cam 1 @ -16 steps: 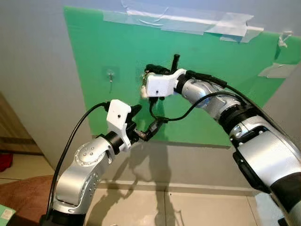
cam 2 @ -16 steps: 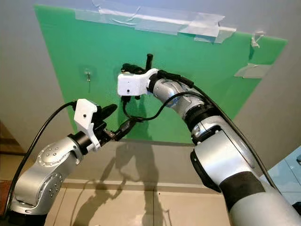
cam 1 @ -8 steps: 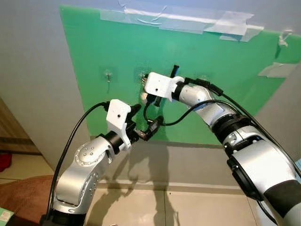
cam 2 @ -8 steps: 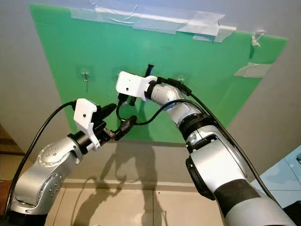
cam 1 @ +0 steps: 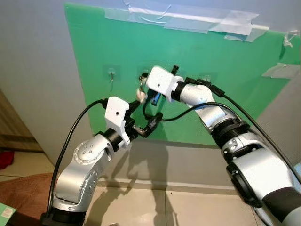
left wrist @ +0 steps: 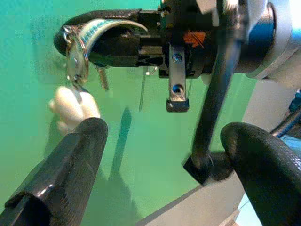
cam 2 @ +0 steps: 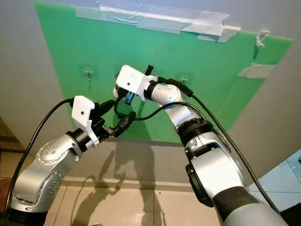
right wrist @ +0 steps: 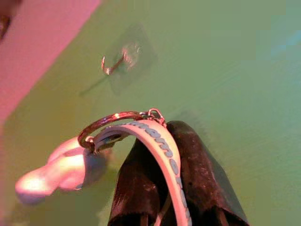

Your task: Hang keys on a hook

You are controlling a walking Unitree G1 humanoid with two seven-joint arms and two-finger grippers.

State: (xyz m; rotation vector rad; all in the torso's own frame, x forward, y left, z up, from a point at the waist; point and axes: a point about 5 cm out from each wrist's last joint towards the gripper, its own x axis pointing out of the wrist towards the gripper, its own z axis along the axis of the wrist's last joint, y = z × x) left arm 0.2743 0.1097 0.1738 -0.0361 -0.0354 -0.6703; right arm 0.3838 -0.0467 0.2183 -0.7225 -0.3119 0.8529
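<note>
A key ring (right wrist: 113,124) with a white charm (right wrist: 54,174) and a pale patterned strap (right wrist: 162,143) hangs from my right gripper (right wrist: 164,136), which is shut on the strap. The ring sits just below a small metal hook (right wrist: 114,64) stuck to the green board (cam 1: 103,47). In the left eye view the keys (cam 1: 140,94) hang at the second hook (cam 1: 143,75) from the left. My left gripper (cam 1: 145,116) stands open below them, pointing at the board and holding nothing. In the left wrist view, its left finger's tip is beside the charm (left wrist: 73,106).
Another hook (cam 1: 111,74) is to the left of the one by the keys and two more (cam 1: 205,77) to the right. Clear tape (cam 1: 188,21) holds the board to the grey wall. A black cable (cam 1: 188,110) loops under my right arm. Tiled floor (cam 1: 164,207) lies below.
My right wrist has tilted and its forearm has dropped, with the keys still by the second hook from the left. The left arm has barely moved. The camera shifted slightly.
</note>
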